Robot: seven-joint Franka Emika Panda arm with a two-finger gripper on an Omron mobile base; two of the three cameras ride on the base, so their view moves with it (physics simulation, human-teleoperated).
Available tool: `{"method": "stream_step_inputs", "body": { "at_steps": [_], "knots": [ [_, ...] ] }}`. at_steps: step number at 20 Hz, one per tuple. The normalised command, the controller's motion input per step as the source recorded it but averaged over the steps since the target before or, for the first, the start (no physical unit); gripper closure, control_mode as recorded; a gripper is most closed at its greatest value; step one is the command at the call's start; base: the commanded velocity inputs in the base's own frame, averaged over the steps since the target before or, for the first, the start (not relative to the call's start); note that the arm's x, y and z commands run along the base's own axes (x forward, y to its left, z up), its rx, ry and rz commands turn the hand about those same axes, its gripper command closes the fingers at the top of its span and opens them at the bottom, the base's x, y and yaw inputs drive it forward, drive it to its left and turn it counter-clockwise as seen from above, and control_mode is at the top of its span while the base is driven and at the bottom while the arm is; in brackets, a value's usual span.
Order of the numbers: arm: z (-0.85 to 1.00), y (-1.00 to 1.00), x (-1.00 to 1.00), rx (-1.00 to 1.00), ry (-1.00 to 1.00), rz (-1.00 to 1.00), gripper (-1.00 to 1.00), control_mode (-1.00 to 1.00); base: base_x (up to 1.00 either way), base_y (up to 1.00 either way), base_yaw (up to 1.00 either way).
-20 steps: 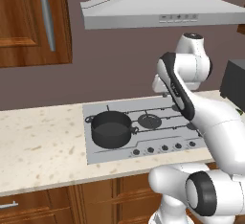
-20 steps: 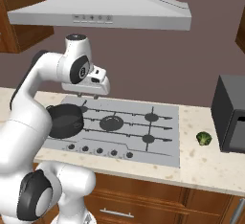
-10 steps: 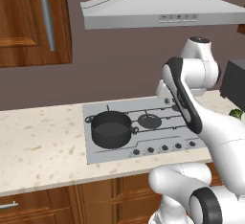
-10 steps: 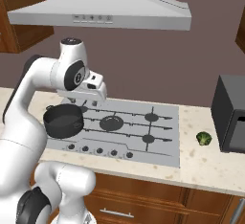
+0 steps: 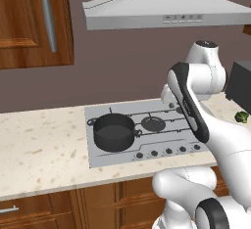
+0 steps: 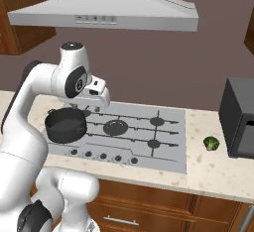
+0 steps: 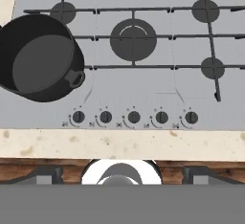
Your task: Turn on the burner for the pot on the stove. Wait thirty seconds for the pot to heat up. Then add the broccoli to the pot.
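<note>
The stove [image 6: 149, 134] is taken as the landmark: a flat silver-grey cooktop set into a speckled beige counter [image 5: 44, 149], with thin black grate bars, round burners and a row of five small dark knobs [image 7: 134, 117] along its front edge. The pot [image 5: 114, 132], short, round and dark grey-black with small loop handles, is seen standing on the stove's front left burner, upright and with nothing inside it; in the hand view it lies at the stove's left end, just behind the leftmost knobs, one loop handle turned toward the middle of the stove. The broccoli [image 6: 212, 144], a small bumpy green floret, is found on the counter just off the stove's right edge, well apart from the pot, between the stove and a dark grey boxy appliance [image 6: 240, 118] that stands on the counter further right. A grey range hood [image 6: 106, 13] is hung on the wall above the stove. The gripper [image 6: 94, 108] is held above the stove, over its front middle part and to the right of the pot, touching nothing; its fingers [image 7: 45, 175] are seen spread wide apart at the two lower corners of the hand view, with nothing between them, and the hand is pointed down at the knob row.
</note>
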Motion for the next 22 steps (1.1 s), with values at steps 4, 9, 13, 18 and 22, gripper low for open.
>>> {"method": "stream_step_inputs", "body": {
  "at_steps": [4,9,13,18,22],
  "knots": [
    [0.0,0.06,0.0,0.0,0.0,0.0,-1.0,-1.0,0.0,0.0,0.0],
    [0.0,0.04,0.0,0.0,0.0,0.0,-1.0,-1.0,0.0,0.0,0.0],
    [0.0,0.0,0.0,0.0,0.0,0.0,-1.0,-1.0,0.0,0.0,0.0],
    [-0.05,0.0,0.0,0.0,0.0,0.0,-1.0,-1.0,0.0,0.0,0.0],
    [-0.24,0.1,0.0,0.0,0.0,0.0,-1.0,-1.0,0.0,0.0,0.0]
  ]
}}
